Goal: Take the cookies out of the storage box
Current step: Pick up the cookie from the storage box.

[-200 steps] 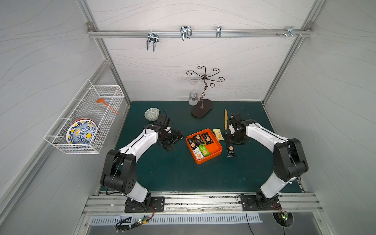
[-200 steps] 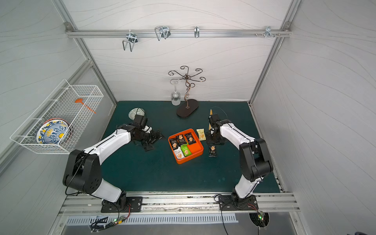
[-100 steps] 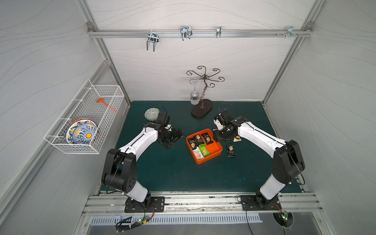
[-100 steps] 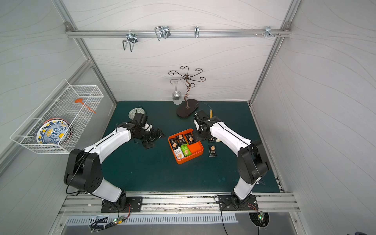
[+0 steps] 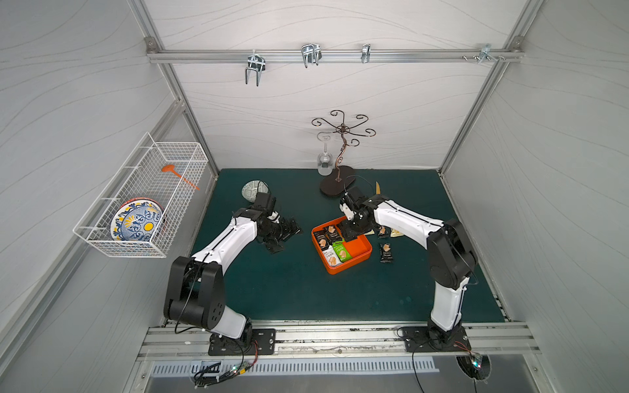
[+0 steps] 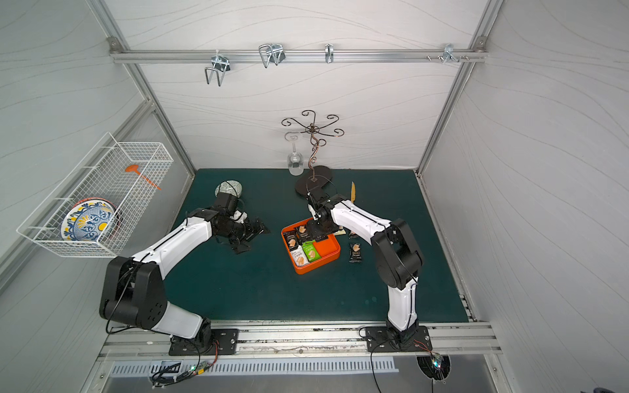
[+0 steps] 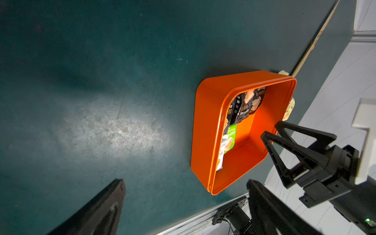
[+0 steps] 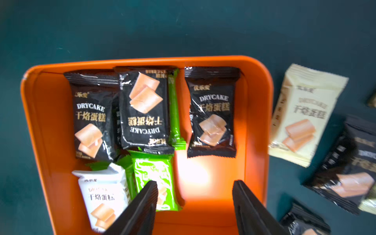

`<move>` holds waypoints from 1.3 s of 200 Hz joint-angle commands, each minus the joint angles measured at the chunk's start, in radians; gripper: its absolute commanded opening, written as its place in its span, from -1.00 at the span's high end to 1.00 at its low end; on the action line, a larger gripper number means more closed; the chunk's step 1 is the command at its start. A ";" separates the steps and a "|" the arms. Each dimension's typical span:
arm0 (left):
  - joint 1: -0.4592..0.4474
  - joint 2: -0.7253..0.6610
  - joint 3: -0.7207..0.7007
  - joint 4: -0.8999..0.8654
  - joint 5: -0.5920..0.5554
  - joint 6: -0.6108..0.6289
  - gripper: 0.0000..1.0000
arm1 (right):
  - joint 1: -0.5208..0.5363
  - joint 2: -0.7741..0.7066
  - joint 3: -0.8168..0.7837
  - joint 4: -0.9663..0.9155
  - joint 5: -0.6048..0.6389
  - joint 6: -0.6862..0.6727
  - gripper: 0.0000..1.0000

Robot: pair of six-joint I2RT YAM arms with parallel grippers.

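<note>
The storage box point(image 5: 361, 256) is an orange tray on the green mat, seen in both top views point(image 6: 328, 251). Inside lie cookies: black packets point(image 8: 91, 118) point(image 8: 212, 114), a green one point(image 8: 154, 173) and a white one point(image 8: 101, 195). More cookies lie on the mat to its right: a pale yellow packet point(image 8: 303, 116) and black ones point(image 5: 386, 253). My right gripper point(image 8: 195, 183) hangs open over the box's bare orange floor point(image 8: 203, 173) with nothing between its fingers; the green packet lies beside one finger. My left gripper point(image 5: 287, 238) is open and empty, left of the box point(image 7: 205, 126).
A metal glass stand point(image 5: 337, 185) with a hanging wine glass point(image 5: 325, 163) stands behind the box. A small bowl point(image 5: 253, 189) sits behind my left arm. A wooden stick point(image 5: 377, 187) lies at the back. A wire basket point(image 5: 143, 200) with a plate hangs on the left wall.
My right gripper has moved from the loose packets on the mat, leftward, to above the box. The left arm has barely moved.
</note>
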 commanded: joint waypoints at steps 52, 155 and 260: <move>0.024 -0.063 -0.032 -0.041 -0.015 0.037 -0.95 | 0.009 0.144 0.130 -0.048 0.091 0.026 -0.28; 0.045 -0.097 -0.059 -0.065 -0.016 0.048 -0.95 | 0.005 0.262 0.222 -0.091 0.165 0.029 -0.31; 0.051 -0.102 -0.059 -0.065 -0.015 0.048 -0.96 | -0.001 0.321 0.255 -0.102 0.120 0.033 -0.17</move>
